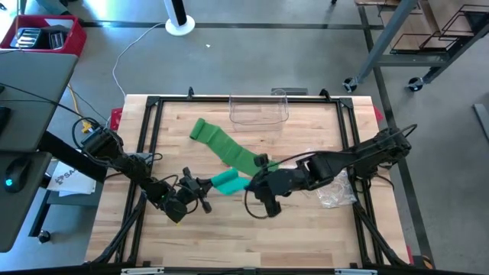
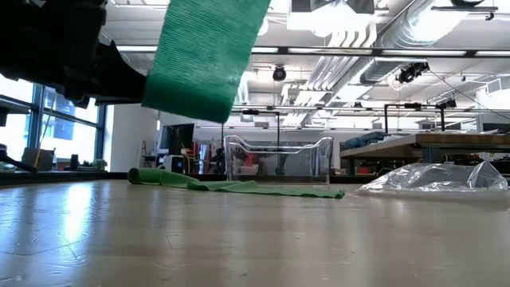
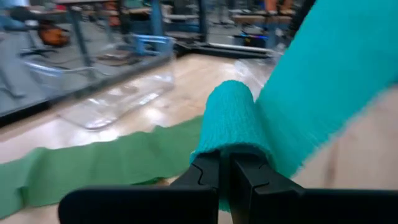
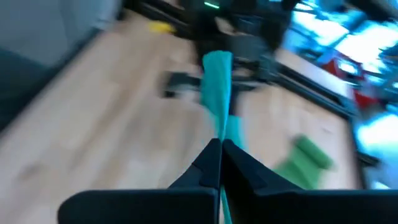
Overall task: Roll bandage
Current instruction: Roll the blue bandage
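There are two bandages, one green and one teal. The green one (image 1: 205, 131) lies on the wooden table (image 1: 306, 221), and the teal one's near end is wound into a small roll (image 3: 229, 118). My left gripper (image 1: 208, 186) is shut on that roll well above the table. My right gripper (image 1: 252, 182) stands higher, close to the right of the roll, shut on the strip. The low view shows the raised stretch of strip (image 2: 207, 56) in the air, while the green bandage rests on the table. My left gripper pinches the roll's end (image 3: 227, 147) between its two fingers, coming nearly level from the table's left. The roll is clear of the table, and the strip (image 3: 336, 74) runs up and away from it. My right gripper pinches the strip (image 4: 219, 134) between its two fingertips, slanting down from the right. The strip stands on edge and runs straight from the fingers to the roll (image 4: 217, 68), drawn taut.
A clear plastic container (image 1: 258, 111) stands at the table's far edge, close behind the green bandage. A crumpled clear plastic bag (image 1: 336, 191) lies to the right under my right arm. A black frame (image 1: 145, 145) rims the table.
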